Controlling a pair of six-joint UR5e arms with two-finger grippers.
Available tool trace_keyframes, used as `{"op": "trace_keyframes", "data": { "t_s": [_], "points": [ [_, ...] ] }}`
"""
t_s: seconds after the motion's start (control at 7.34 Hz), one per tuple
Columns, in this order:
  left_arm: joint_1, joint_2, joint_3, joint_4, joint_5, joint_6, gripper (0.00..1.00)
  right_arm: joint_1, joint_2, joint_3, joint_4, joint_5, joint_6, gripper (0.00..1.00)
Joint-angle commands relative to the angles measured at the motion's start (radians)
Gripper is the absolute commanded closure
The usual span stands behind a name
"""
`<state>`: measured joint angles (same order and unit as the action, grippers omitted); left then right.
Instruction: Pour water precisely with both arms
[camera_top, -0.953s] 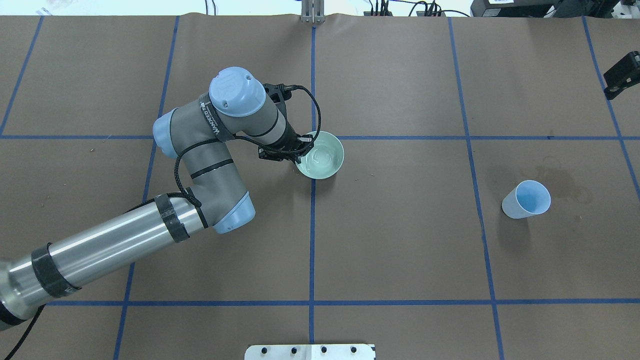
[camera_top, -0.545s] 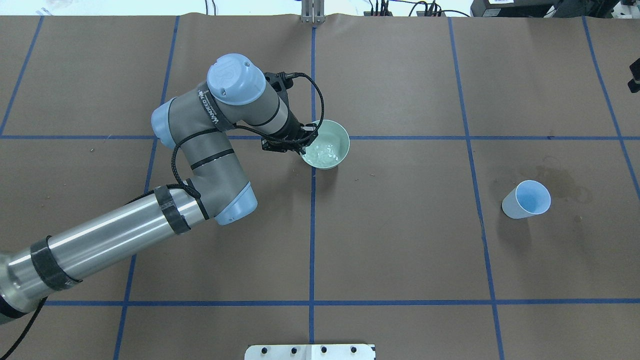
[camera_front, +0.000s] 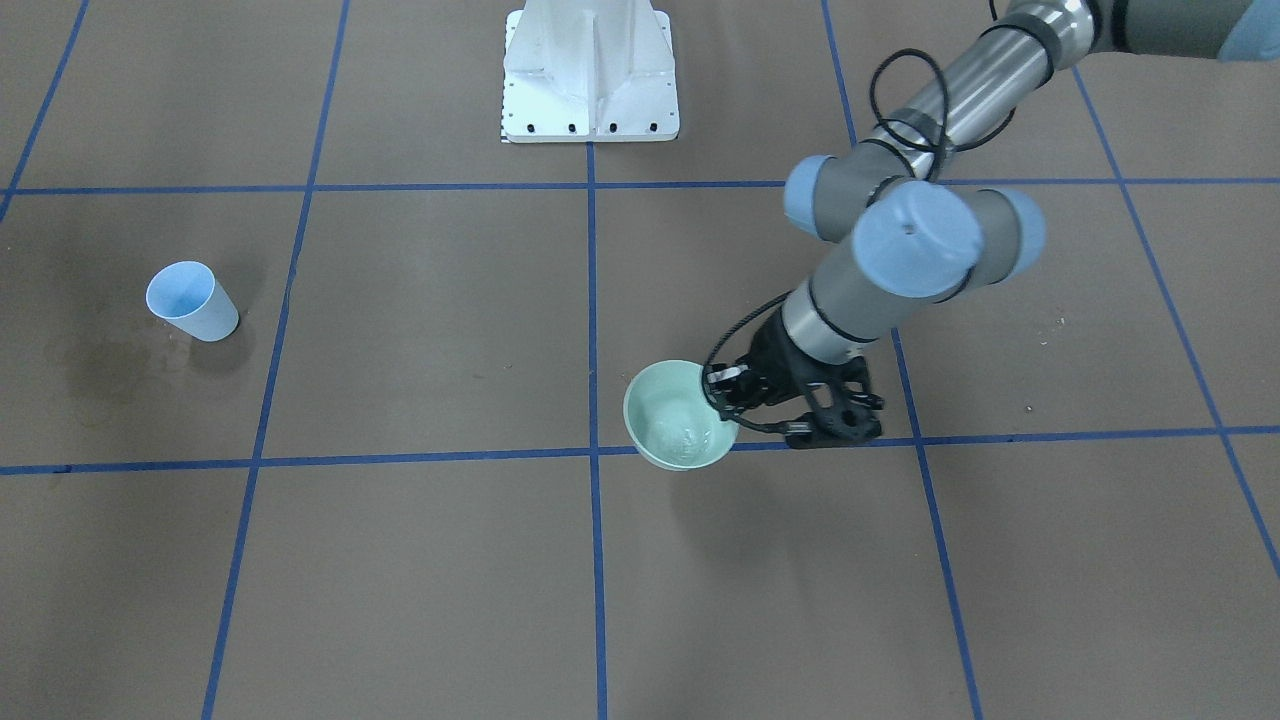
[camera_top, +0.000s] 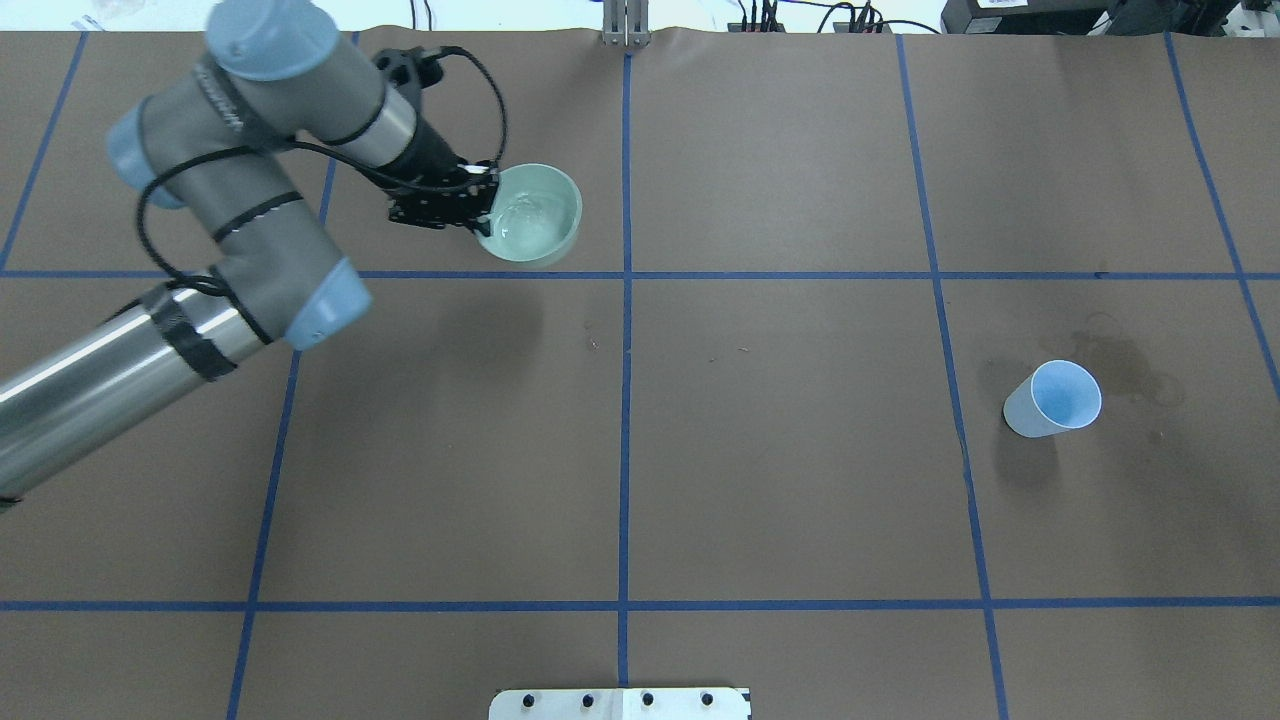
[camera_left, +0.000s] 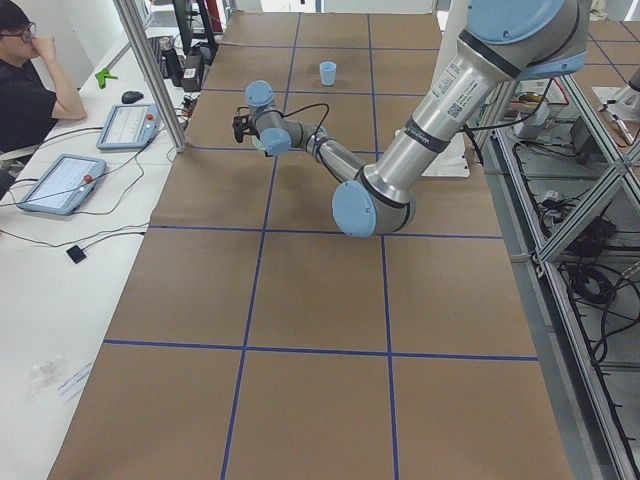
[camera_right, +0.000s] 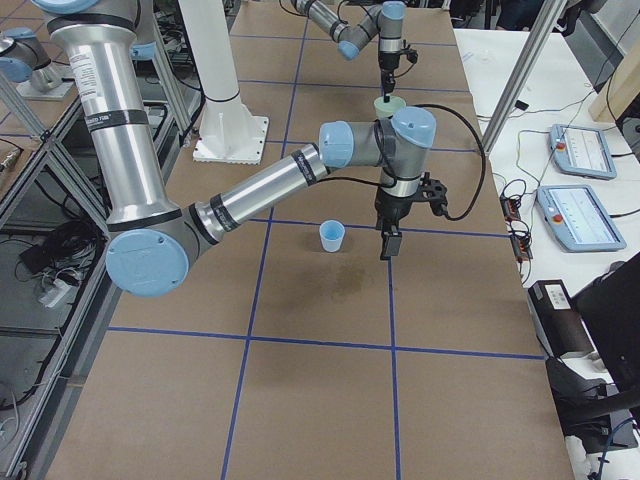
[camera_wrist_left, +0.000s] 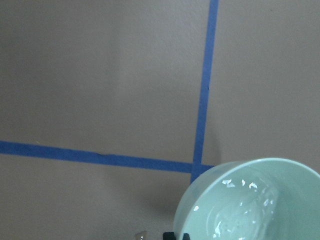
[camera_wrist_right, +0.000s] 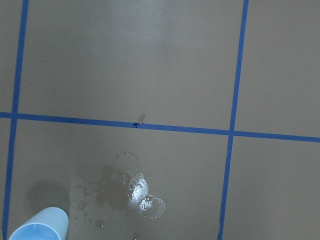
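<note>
A: What is at the far left?
B: The left arm (camera_top: 250, 230). It comes in from the left edge of the overhead view and folds back toward the far side of the table (camera_top: 800, 480)

A: And its gripper?
B: The left gripper (camera_top: 482, 207) is clamped on the rim of a mint bowl (camera_top: 550, 212), gripping it at the bowl's left side

A: Is the bowl on the table?
B: No, it hangs clear of it. Its shadow falls on the brown paper nearer the robot, apart from the bowl. It sits mouth up, close to level, in the far square just left of the centre tape line

A: Where is the water?
B: In the bowl. The water (camera_top: 520, 222) shows as a faint sheen with small white glints, and the left wrist view shows the same glints

A: What lies further right?
B: Bare paper and blue tape, then a pale blue cup (camera_top: 1052, 398) standing upright on the right side, well apart from the bowl. I cannot tell whether anything is in it. Just beyond it to the right is a dark wet stain (camera_top: 1125, 362)

A: And the right arm?
B: The right arm (camera_right: 270, 185) reaches out over the table in the right side view. The right gripper (camera_right: 388, 240) points down near the cup, apart from it. I cannot tell whether its fingers are spread or closed
</note>
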<state>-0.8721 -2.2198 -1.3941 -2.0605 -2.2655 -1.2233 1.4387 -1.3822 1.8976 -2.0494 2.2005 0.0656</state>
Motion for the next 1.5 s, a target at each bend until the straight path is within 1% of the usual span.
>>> {"op": "trace_keyframes", "data": {
  "t_s": [0.0, 0.14, 0.27, 0.41, 0.54, 0.82, 1.09, 1.36],
  "points": [
    [-0.129, 0.261, -0.145, 0.000, -0.092, 0.228, 1.00, 0.044, -0.111, -0.026, 0.128, 0.012, -0.050, 0.01],
    [-0.160, 0.357, -0.190, 0.000, -0.098, 0.308, 1.00, 0.046, -0.153, -0.053, 0.225, 0.048, -0.044, 0.01],
    [-0.163, 0.406, -0.198, 0.000, -0.092, 0.347, 1.00, 0.048, -0.162, -0.084, 0.273, 0.070, -0.040, 0.01],
    [-0.163, 0.448, -0.204, -0.003, -0.088, 0.375, 1.00, 0.048, -0.163, -0.087, 0.273, 0.070, -0.038, 0.01],
    [-0.165, 0.509, -0.210, -0.004, -0.085, 0.443, 1.00, 0.051, -0.163, -0.088, 0.273, 0.071, -0.038, 0.01],
    [-0.163, 0.606, -0.213, -0.007, -0.034, 0.557, 1.00, 0.051, -0.164, -0.088, 0.275, 0.071, -0.030, 0.01],
    [-0.165, 0.658, -0.215, -0.010, -0.035, 0.635, 1.00, 0.051, -0.164, -0.084, 0.275, 0.071, -0.030, 0.01],
    [-0.163, 0.680, -0.213, -0.010, -0.034, 0.688, 0.99, 0.051, -0.164, -0.084, 0.275, 0.071, -0.030, 0.01]
  ]
}}
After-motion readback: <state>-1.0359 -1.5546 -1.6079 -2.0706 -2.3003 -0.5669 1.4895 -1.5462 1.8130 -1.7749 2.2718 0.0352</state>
